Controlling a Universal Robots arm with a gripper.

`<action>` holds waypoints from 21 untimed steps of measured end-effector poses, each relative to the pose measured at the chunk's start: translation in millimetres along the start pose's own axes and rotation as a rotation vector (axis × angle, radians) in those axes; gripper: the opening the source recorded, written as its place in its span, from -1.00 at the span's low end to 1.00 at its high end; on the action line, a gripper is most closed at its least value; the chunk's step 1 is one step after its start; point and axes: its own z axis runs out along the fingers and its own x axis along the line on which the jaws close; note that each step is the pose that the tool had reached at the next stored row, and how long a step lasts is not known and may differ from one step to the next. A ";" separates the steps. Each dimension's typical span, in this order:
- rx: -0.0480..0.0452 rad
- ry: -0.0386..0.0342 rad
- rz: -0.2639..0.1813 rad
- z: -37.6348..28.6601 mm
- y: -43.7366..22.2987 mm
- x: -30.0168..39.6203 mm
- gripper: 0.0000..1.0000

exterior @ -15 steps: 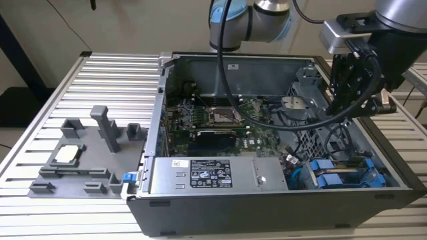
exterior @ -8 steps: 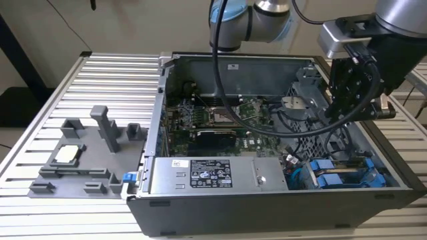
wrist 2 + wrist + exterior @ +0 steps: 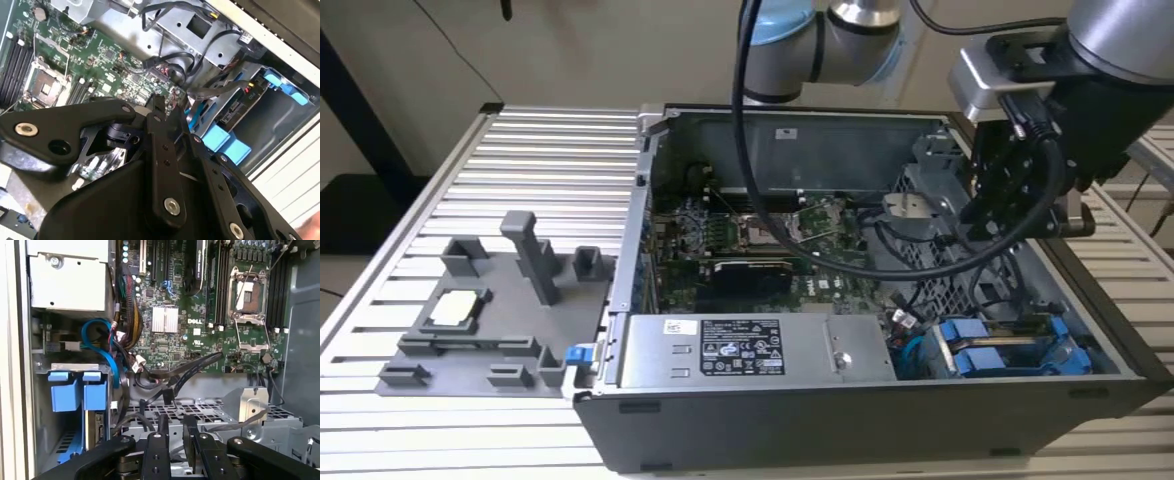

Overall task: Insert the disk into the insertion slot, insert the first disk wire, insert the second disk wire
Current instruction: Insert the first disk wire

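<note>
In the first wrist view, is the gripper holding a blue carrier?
No, the blue carriers sit in the drive cage, apart from the gripper.

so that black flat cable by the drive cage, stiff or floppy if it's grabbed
Probably floppy: the black flat cable sags in a loose curve from the motherboard towards the drive cage. Its connector end looks like hard plastic, so likely the firmer spot to hold. It seems thin and light; a push would probably just bend it aside.
</note>
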 end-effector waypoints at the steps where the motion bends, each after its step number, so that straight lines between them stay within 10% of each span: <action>1: -0.0009 -0.0003 -0.003 0.0 0.3 0.4 -0.47; 21: -0.0156 -0.0035 -0.066 1.4 23.7 8.1 -0.47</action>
